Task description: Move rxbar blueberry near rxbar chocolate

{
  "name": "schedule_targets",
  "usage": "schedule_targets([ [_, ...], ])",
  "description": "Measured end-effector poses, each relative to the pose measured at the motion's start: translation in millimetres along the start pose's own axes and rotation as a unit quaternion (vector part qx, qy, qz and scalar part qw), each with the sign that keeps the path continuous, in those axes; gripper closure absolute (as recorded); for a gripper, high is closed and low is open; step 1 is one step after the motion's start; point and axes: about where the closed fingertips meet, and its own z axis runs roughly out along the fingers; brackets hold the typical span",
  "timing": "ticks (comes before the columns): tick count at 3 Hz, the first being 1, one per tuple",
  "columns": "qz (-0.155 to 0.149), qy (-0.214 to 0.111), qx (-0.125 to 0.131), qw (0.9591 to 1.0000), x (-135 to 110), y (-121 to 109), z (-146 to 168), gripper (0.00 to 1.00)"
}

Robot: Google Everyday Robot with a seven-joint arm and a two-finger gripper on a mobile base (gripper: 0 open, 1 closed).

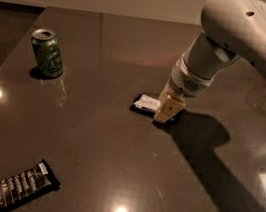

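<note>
The rxbar blueberry [145,104], a small dark bar with a white label, lies flat near the middle of the dark table. My gripper [167,109] hangs from the white arm and is down at the bar's right end, covering that end. The rxbar chocolate [18,186], a black bar with rows of white lettering, lies at the table's front left, far from the blueberry bar and the gripper.
A green soda can [47,53] stands upright at the back left. The table's left edge [9,57] runs diagonally, with dark floor beyond it. The white arm [247,31] reaches in from the upper right and casts a shadow to the right.
</note>
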Motion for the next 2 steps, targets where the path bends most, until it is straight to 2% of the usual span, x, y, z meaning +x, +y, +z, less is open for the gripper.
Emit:
schedule_targets([
  [1, 0.0, 0.0, 0.0, 1.0, -0.4, 0.2, -1.1, 0.88],
  [2, -0.007, -0.007, -0.007, 0.9999, -9.5, 9.0, -11.1, 1.0],
])
